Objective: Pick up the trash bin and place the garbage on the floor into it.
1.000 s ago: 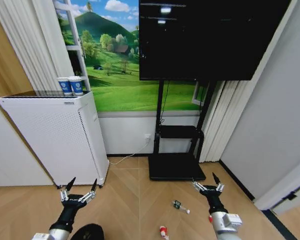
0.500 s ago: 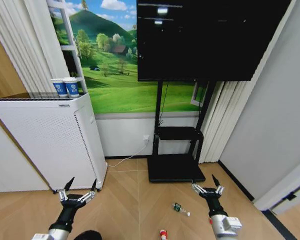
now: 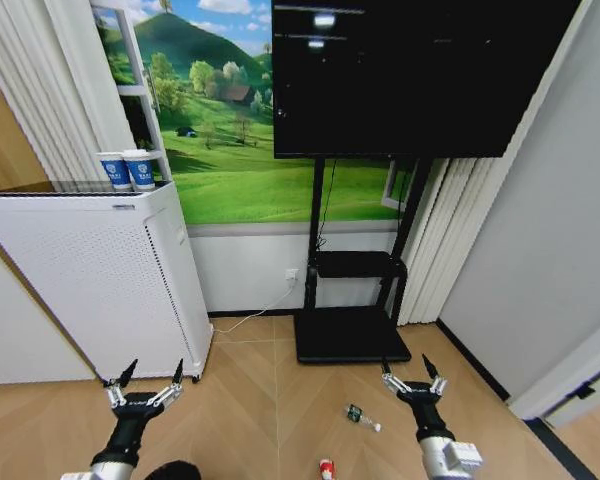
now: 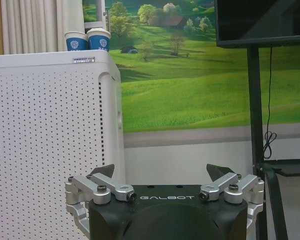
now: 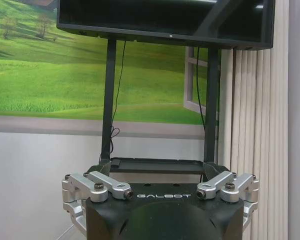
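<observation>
The trash bin (image 3: 172, 470) shows as a black rounded top at the head view's bottom edge, just right of my left arm. Two scraps of garbage lie on the wooden floor: a green-labelled plastic bottle (image 3: 358, 415) and a red-and-white piece (image 3: 326, 467) at the bottom edge. My left gripper (image 3: 152, 374) is held open above the floor in front of the white appliance, empty. My right gripper (image 3: 410, 372) is open and empty too, a little right of the bottle. Both wrist views look level at the wall, with the left gripper (image 4: 162, 172) and the right gripper (image 5: 157, 172) spread wide.
A tall white perforated appliance (image 3: 90, 280) stands at the left with two paper cups (image 3: 123, 168) on top. A black TV (image 3: 410, 75) on a black stand with a floor base (image 3: 345, 338) stands against the far wall. A grey wall closes the right side.
The whole head view has shifted, so the camera moved; the bin and the red-and-white scrap now sit lower at the bottom edge. Both grippers stay open and empty.
</observation>
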